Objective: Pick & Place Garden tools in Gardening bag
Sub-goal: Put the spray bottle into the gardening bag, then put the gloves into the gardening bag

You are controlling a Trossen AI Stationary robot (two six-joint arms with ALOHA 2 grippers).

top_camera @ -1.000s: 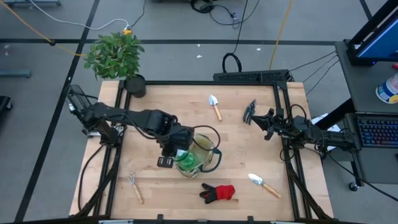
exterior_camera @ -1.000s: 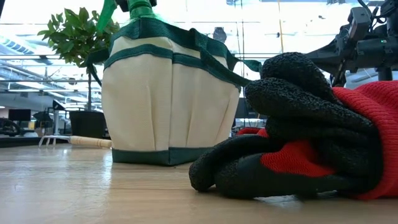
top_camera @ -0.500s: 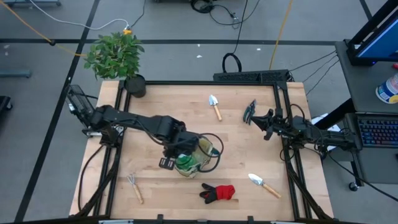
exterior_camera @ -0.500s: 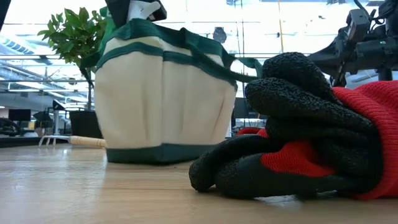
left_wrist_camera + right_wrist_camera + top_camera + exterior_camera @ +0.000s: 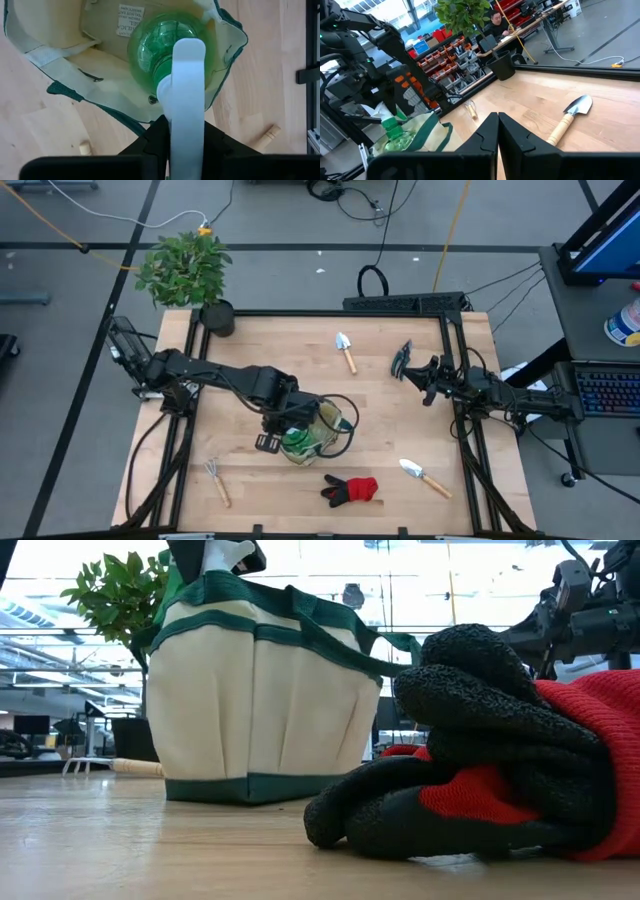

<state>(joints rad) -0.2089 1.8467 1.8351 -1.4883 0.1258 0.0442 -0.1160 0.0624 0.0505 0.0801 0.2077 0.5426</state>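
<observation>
the worktop (image 5: 300, 350) is a pale wooden board with the gardening bag (image 5: 318, 432) just below its centre. the left gripper (image 5: 186, 131) hangs over the bag with its jaws still closed on the white head of the green spray bottle (image 5: 165, 47), though the grip looks to be only just loosening; the bottle body already sits inside the bag. to finish this step well, keep the bottle upright, let its base settle on the bag floor, open the jaws fully, then lift straight up so you do not snag the dark green handles.

the right gripper (image 5: 412, 368) waits at 3 o'clock, jaws shut and empty, next to the black pruning shears (image 5: 402, 356). the gloves (image 5: 350, 489) lie at 6 o'clock, one trowel (image 5: 346, 350) at 12 o'clock, another trowel (image 5: 422, 476) at 4 o'clock, the rake (image 5: 218, 480) at 7 o'clock. a potted plant (image 5: 190, 275) stands at 10 o'clock. beyond it, storage racks and a seated person show in the room.
</observation>
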